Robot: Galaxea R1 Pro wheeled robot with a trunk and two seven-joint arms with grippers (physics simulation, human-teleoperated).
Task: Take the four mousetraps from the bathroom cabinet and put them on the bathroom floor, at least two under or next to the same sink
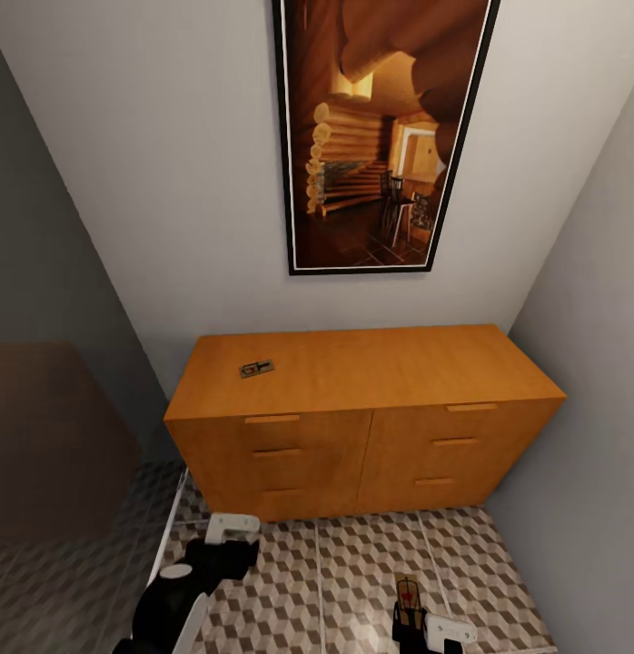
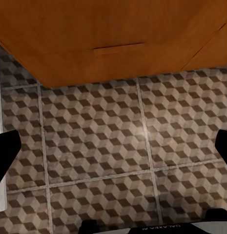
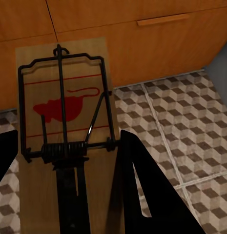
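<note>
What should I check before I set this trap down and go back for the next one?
1. Right gripper holds a mousetrap: ok, fingers close on the board.
2. Bathroom floor under the held trap is bare tile: ok.
3. Left gripper free: ok, open over tiles.
4. Another mousetrap on the cabinet top: ok, lying flat near the left end.
5. Cabinet drawers shut: ok.
6. Bathroom sink nearby for placement: cannot tell.
</note>
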